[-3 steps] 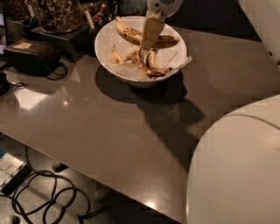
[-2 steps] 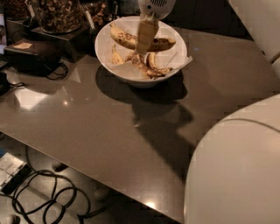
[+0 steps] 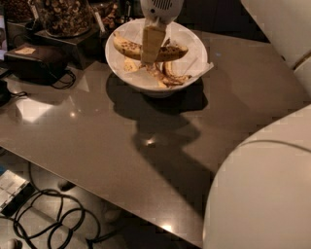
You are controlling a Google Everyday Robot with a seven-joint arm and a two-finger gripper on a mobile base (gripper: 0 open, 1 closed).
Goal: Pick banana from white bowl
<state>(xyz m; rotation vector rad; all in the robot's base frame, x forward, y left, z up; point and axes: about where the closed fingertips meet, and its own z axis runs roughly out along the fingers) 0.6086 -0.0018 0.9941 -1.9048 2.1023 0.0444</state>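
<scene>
The gripper (image 3: 150, 56) hung over the white bowl (image 3: 146, 87), which sat toward 12 o'clock on the counter (image 3: 97, 141). Its tip was above the rim, right in front of the banana's middle. The banana (image 3: 127, 47) hung over the far half of the bowl, one end at about 10 o'clock and the other at about 3 o'clock, held up by the gripper above the crinkled paper (image 3: 195, 67). The jaws were already clamped on the fruit.

The main risk was a poor grip. The banana looked soft and speckled, so a hard squeeze could crush it. A hold away from its middle could let it swing and slip out on the way up. Darker peel pieces (image 3: 167, 75) lay at 5 o'clock in the bowl, with a pale stub (image 3: 129, 64) at 8 o'clock. Both were close beneath the gripper. The snack jars (image 3: 63, 14) at 10 o'clock from the bowl stood near enough to be knocked on a careless retreat.
</scene>
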